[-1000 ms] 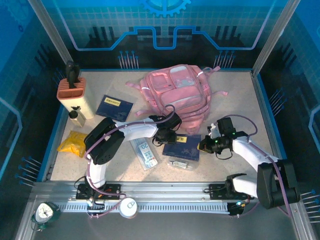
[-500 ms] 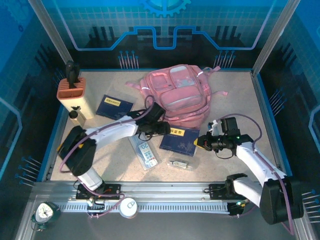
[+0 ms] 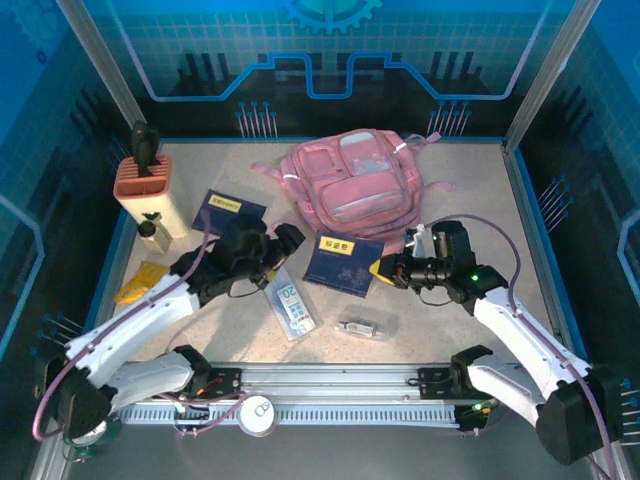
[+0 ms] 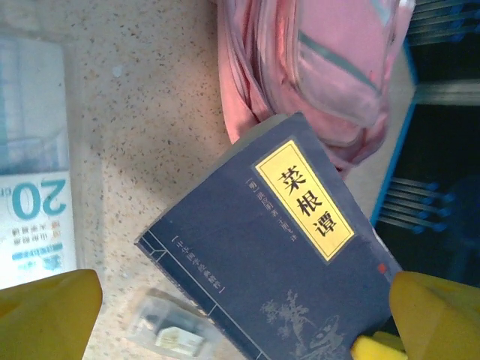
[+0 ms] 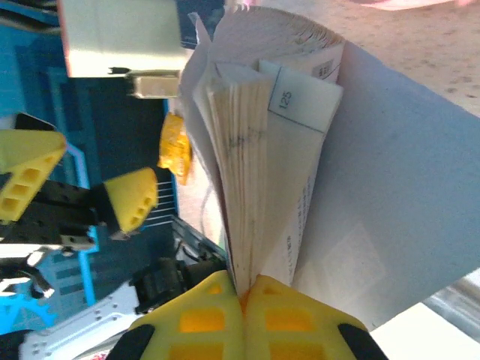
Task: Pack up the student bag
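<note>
The student bag (image 3: 350, 185), a pink backpack, lies at the back middle of the table, and its fabric (image 4: 322, 67) also fills the top of the left wrist view. A dark blue book with a yellow label (image 3: 343, 263) lies tilted just in front of it. My right gripper (image 3: 383, 268) is shut on the book's right edge; the yellow fingertips (image 5: 225, 300) pinch its fanned pages (image 5: 255, 150). My left gripper (image 3: 285, 240) hangs open left of the book, holding nothing. Its camera looks down on the cover (image 4: 285, 247) between the spread fingers (image 4: 45, 315).
A second blue book (image 3: 228, 212) lies at the left. A clear packet marked 20 (image 3: 289, 303) and a small clear case (image 3: 362, 325) lie in front. A yellow pouch (image 3: 140, 283), a small bottle (image 3: 150, 232) and an orange-topped holder (image 3: 150, 190) stand along the left edge.
My right gripper has carried the book up and left toward the bag. My left gripper has drawn back to the left, away from the book.
</note>
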Tool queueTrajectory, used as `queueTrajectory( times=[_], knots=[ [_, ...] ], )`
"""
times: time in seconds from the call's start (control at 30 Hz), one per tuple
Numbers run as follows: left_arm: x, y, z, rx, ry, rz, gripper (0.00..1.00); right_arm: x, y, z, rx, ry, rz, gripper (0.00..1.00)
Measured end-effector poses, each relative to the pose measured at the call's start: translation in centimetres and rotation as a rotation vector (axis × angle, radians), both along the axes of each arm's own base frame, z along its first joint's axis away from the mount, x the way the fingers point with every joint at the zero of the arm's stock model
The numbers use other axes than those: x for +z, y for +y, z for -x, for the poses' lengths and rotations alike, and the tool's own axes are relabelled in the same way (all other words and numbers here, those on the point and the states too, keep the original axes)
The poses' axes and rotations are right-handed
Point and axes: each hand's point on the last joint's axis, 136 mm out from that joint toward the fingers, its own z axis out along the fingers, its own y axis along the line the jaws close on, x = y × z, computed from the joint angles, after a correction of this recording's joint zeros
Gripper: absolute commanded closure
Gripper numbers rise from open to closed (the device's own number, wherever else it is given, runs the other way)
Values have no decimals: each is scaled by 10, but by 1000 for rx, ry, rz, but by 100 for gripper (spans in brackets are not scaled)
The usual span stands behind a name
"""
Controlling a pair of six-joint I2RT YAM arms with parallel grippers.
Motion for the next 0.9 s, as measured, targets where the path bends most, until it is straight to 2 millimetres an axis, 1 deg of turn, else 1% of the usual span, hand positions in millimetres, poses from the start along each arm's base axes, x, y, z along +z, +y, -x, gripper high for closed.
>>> queueTrajectory(
  times=[0.1, 0.17, 0.27, 0.37, 0.47, 0.57, 0.7, 0.87, 0.9],
  knots=[
    [6, 10, 11, 82, 6, 72, 1, 18, 13, -2, 12, -27, -31, 100],
    [9, 13, 15, 118, 14, 105, 1, 31, 20, -7, 13, -50, -52, 100],
    [11, 12, 17, 165, 26, 137, 1, 48, 29, -19, 2, -86, -77, 100],
    [10, 8, 16, 196, 36, 165, 1, 61, 38, -30, -3, -116, -96, 100],
    [6, 3, 8, 227, 37, 178, 1, 71, 44, -39, -10, -134, -116, 100],
    [3, 1, -2, 260, 30, 176, 9, 75, 50, -44, -16, -143, -132, 100],
    [11, -2, -18, 297, -24, 205, 18, 76, 59, -43, -6, -130, -147, 100],
    [25, -10, -35, 322, -74, 240, 25, 81, 64, -41, -3, -134, -167, 100],
    [26, -11, -38, 324, -81, 247, 29, 82, 65, -41, -5, -133, -171, 100]
  ],
)
